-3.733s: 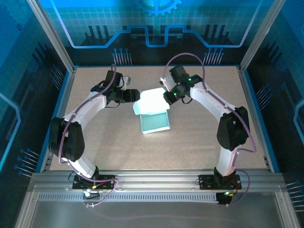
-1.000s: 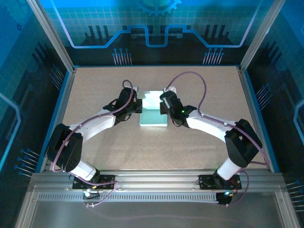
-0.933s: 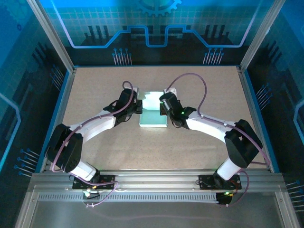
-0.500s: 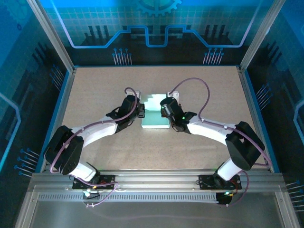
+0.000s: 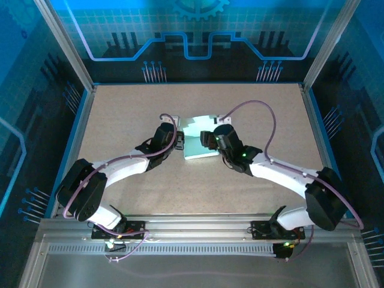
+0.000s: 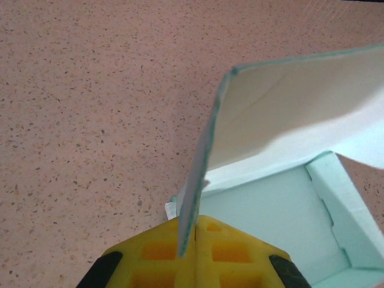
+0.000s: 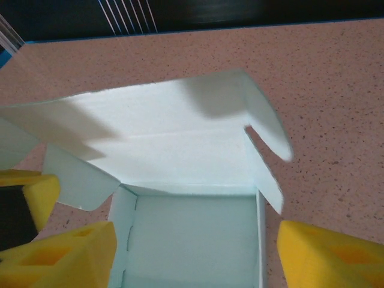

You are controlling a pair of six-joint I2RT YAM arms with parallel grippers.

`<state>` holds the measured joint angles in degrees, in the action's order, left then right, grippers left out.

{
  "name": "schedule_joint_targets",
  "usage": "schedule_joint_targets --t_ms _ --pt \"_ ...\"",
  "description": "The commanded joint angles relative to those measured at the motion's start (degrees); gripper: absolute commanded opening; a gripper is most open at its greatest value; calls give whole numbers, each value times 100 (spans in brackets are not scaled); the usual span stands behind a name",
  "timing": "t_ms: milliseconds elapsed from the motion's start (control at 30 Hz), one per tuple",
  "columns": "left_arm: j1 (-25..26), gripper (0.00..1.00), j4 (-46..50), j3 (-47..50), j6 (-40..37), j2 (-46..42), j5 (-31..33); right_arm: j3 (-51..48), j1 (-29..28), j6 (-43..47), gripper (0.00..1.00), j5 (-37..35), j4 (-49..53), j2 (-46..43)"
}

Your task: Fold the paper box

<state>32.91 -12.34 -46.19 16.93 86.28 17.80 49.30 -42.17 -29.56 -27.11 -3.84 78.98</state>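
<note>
The left end effector (image 6: 195,234) was pressed together on the paper box (image 6: 270,222), pinching between its yellow pads (image 6: 231,255) an upright flap that joins the lid panel (image 6: 300,108). The right end effector (image 7: 198,258) stood spread, one pad on either side of the box's near end, gripping nothing. The box sat mid-counter (image 5: 120,108) between the two arms. Its tray walls looked raised and formed. The lid stood open, so closing and tucking it seemed to be what remained.
</note>
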Motion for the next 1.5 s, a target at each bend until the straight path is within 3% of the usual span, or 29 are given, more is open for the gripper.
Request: schedule_joint_targets --t_ms 0,100,233,500,833,1133,1467 --pt "50 0 -113 -171 -313 -103 146 -171 297 223 74 591 172 -414" --pt "64 0 -103 -213 -482 -68 136 70 661 658 74 1362 836 -625" --pt "60 0 -47 -259 -781 -18 69 960 1449 1850 74 3029 2390 -626" --pt "62 0 0 -351 -1103 85 -42 2577 2169 3800 68 4057 4327 250" --pt "52 0 242 -563 -1233 280 -139 4079 2068 4419 43 3538 5019 1718" --pt "55 0 373 -689 -1299 411 -110 4257 1994 4426 28 3370 4950 2235" --pt "52 0 410 -716 -1307 443 -121 4079 2036 4292 32 3241 4710 2308"
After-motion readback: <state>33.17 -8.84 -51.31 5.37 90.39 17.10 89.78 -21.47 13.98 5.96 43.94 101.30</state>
